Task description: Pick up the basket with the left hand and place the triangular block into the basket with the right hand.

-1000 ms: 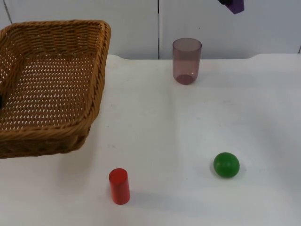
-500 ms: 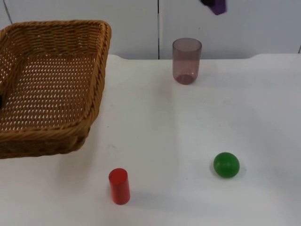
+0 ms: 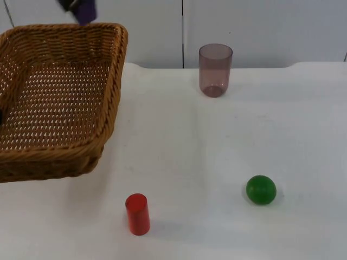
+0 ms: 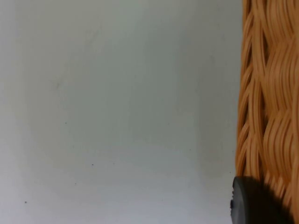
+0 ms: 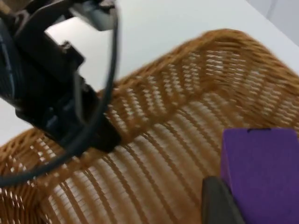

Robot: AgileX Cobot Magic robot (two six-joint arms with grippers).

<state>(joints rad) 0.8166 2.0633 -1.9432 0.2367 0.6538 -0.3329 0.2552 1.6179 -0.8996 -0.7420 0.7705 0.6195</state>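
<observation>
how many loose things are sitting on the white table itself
3: a tinted plastic cup at the far edge by the wall, a green ball near right, a red cylinder near, below the wicker basket.

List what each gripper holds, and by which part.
Left gripper holds the wicker basket by its rim. Right gripper holds the purple block by a side, above the basket.

Light is bright and even, falling from above. The red cylinder (image 3: 137, 214) and green ball (image 3: 261, 189) cast soft, faint shadows on the white table (image 3: 217, 146). The purple block (image 3: 84, 10) is smeared by motion. The basket (image 5: 154, 154) weave looks soft and blurred close up.
</observation>
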